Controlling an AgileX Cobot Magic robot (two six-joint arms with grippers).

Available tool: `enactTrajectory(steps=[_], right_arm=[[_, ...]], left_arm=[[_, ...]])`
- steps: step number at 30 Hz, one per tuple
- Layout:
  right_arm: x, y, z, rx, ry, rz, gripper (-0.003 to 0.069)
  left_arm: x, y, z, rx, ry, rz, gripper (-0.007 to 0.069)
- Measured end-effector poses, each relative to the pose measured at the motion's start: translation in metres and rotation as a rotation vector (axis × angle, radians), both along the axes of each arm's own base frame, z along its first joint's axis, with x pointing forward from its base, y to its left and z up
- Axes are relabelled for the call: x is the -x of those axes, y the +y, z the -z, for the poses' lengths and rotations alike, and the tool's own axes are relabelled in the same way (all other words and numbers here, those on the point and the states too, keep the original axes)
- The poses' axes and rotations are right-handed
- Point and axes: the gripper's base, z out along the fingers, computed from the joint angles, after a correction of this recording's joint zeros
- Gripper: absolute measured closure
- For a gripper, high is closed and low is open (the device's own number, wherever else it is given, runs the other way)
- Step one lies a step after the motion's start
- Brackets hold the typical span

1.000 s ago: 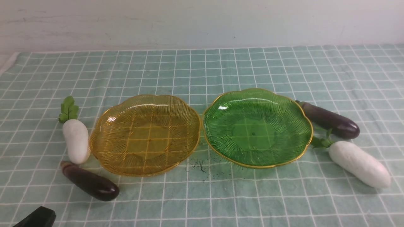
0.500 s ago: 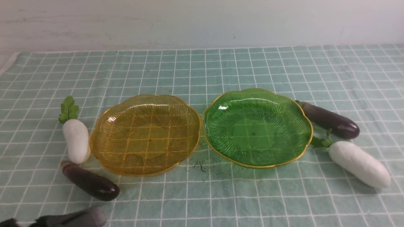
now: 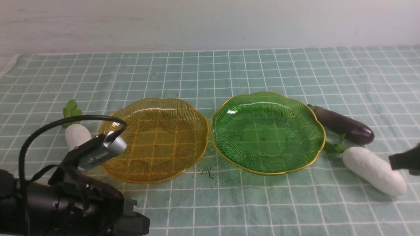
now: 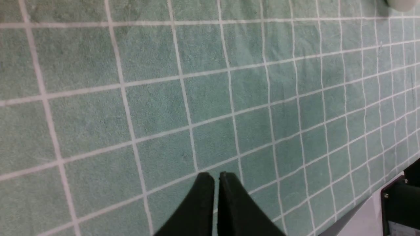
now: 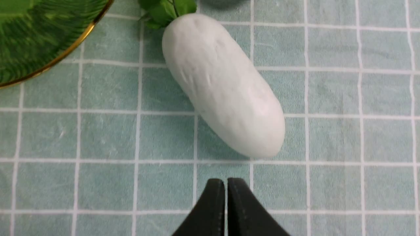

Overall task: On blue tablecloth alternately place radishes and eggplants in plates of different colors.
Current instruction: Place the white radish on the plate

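On the blue tablecloth (image 3: 210,75) an amber plate (image 3: 154,141) and a green plate (image 3: 267,132) lie side by side, both empty. One radish (image 3: 77,136) lies left of the amber plate, partly behind my left arm (image 3: 65,203), which hides the eggplant on that side. Another eggplant (image 3: 343,124) and radish (image 3: 372,170) lie right of the green plate. My left gripper (image 4: 216,175) is shut and empty over bare cloth. Shut and empty too, my right gripper (image 5: 225,182) hovers just off the rounded end of the right radish (image 5: 223,85), near the green plate (image 5: 42,36).
Black specks (image 3: 210,172) dot the cloth in front of the gap between the plates. A pale wall (image 3: 210,23) closes the far side. In the left wrist view the cloth's edge (image 4: 361,203) runs close to a black fixture (image 4: 400,203).
My left arm has swung into the front view from the lower left and now covers the left eggplant. My right gripper has come in at the right edge, above the right radish.
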Motion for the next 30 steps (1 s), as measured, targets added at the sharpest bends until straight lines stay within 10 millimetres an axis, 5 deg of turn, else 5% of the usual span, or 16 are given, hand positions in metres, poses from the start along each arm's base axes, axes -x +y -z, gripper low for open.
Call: enactTrajectory(steps=[6, 11, 14, 21, 30], right_arm=[[-0.048, 0.004, 0.023, 0.056, 0.092, -0.048, 0.049], [-0.073, 0.003, 0.053, 0.116, 0.132, -0.09, 0.0218], [-0.082, 0.001, 0.076, 0.18, 0.184, -0.131, 0.013], [-0.091, -0.001, 0.114, 0.23, 0.284, -0.173, 0.0108], [-0.092, -0.001, 0.114, 0.226, 0.311, -0.157, 0.0198]], left_arm=[[-0.005, -0.001, 0.005, -0.007, 0.02, 0.014, 0.0559], [-0.005, -0.001, 0.005, -0.013, 0.003, 0.035, 0.0524], [-0.005, -0.001, 0.005, -0.015, -0.003, 0.042, 0.0524], [-0.005, -0.001, 0.005, -0.016, -0.007, 0.049, 0.0524], [-0.004, -0.001, 0.005, -0.016, -0.008, 0.054, 0.0524]])
